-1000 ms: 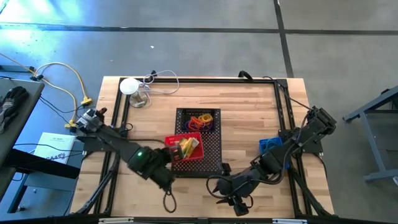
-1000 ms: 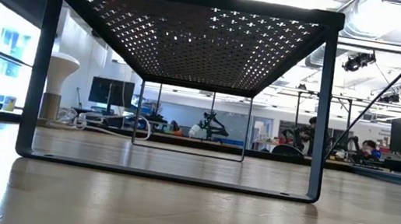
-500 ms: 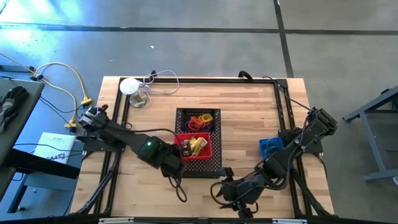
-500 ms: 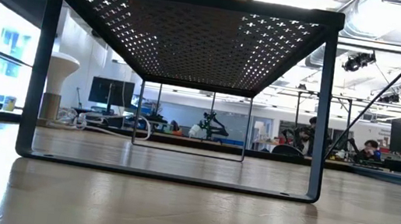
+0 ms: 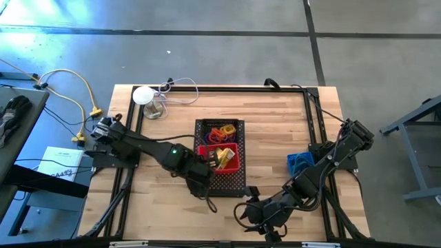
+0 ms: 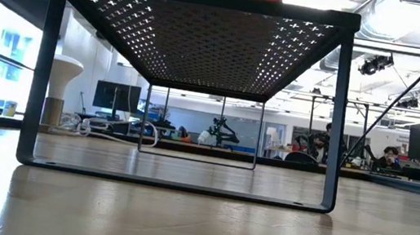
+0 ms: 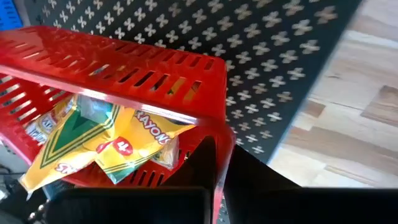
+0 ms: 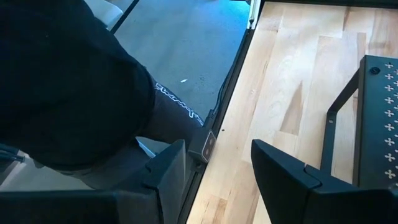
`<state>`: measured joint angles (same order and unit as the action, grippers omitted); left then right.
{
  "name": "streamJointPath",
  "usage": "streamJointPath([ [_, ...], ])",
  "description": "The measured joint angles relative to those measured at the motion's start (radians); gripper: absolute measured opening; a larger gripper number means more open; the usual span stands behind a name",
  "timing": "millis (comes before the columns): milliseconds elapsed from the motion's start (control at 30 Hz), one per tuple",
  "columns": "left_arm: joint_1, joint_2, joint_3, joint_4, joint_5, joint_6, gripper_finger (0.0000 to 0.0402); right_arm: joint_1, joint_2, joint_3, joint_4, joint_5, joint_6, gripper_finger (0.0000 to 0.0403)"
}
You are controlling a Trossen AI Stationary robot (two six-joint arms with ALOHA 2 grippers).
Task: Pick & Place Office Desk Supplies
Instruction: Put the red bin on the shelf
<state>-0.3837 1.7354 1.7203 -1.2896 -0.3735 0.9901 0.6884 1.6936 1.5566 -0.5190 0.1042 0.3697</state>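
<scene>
A red slotted basket (image 5: 220, 157) holding yellow crayon boxes (image 7: 106, 140) is on top of the black perforated shelf (image 5: 234, 180) in the middle of the table. Purple, orange, red and yellow loops (image 5: 224, 132) lie in a heap on the shelf's far part. My left gripper (image 5: 206, 167) is at the basket's near left corner, shut on its wall. My right gripper (image 5: 267, 222) is open and hangs over the table's near edge, right of the shelf, away from everything; the right wrist view shows its fingers (image 8: 217, 152) apart over bare wood. My left gripper pinches the red basket's side wall close to a corner (image 7: 219, 146), one finger inside the basket (image 7: 200, 163) and one outside (image 7: 252, 171). The fingers come from the table's left and near side, slanting down. The basket stays upright at the shelf top; whether it rests on it, I cannot tell.
A small blue basket (image 5: 300, 163) stands on the table right of the shelf. A white round disc with cords (image 5: 143, 95) is at the far left corner. A black frame rail runs around the table. Bare wood lies left and right of the shelf.
My left gripper has moved toward the table's right and a little toward its far edge, carrying the red basket along. The basket hung tilted over the shelf's left edge a second ago; it now lies square over the shelf's middle, next to the loops.
</scene>
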Motion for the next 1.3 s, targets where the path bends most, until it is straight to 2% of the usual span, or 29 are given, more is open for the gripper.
streamJointPath([
  [167,0.022,0.046,0.0,0.009,-0.057,0.008,0.0007,0.0,0.0,0.0,-0.001,-0.002,-0.016,0.0171],
  [300,0.023,0.057,0.0,0.006,-0.059,0.007,0.0007,-0.001,0.0,0.0,-0.006,-0.007,-0.026,0.0171],
  [533,-0.009,0.054,-0.001,0.006,-0.058,-0.048,0.0007,-0.001,0.0,0.0,-0.009,-0.009,-0.047,0.0171],
  [833,-0.048,0.052,-0.002,0.004,-0.109,-0.071,0.0011,-0.001,0.0,0.0,-0.018,-0.01,-0.061,0.0171],
  [1133,-0.054,0.052,-0.002,0.016,-0.123,-0.127,0.0081,-0.001,0.0,0.0,-0.018,-0.01,-0.061,0.0171],
  [1300,-0.074,0.052,-0.002,0.017,-0.245,-0.154,0.0119,-0.001,0.0,0.0,-0.018,-0.01,-0.06,0.0171],
])
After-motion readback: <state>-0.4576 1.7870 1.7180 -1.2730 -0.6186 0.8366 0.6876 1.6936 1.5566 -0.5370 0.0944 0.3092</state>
